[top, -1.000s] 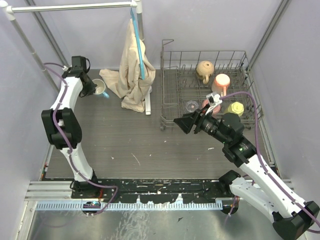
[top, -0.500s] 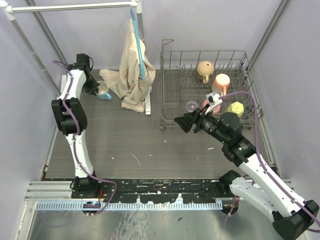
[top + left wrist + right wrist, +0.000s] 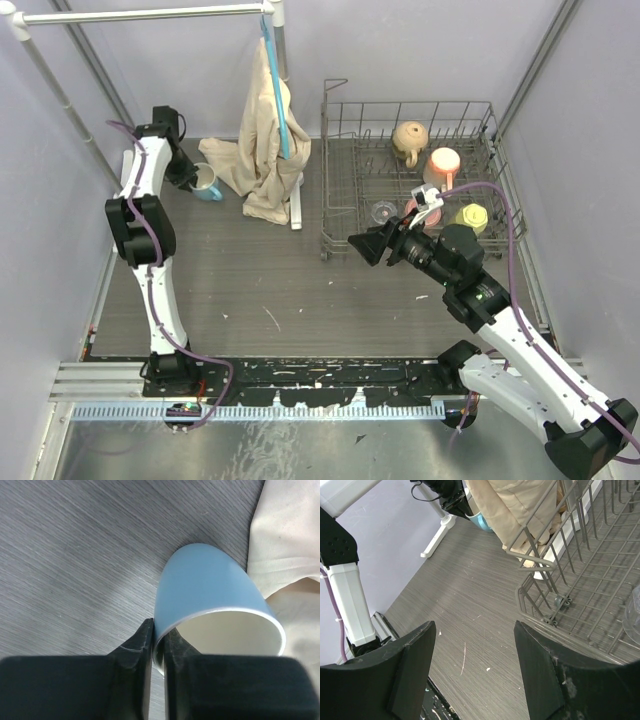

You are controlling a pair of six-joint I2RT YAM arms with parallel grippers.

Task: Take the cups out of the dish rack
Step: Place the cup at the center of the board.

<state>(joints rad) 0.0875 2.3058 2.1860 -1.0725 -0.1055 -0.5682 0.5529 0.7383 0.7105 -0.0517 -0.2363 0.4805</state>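
Left claw (image 3: 158, 631) clenched on light blue mug (image 3: 205, 580) rim, right claw (image 3: 475, 630) released

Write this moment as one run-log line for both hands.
left hand: shut on light blue mug rim, beside cloth | right hand: open, empty, at dish rack front | rack: not yet empty

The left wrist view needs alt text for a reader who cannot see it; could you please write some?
The left end effector pinches the rim wall of a light blue mug with a cream inside, its open mouth towards the camera. Behind it is the grey wood-grain table, with a beige cloth at the right edge.
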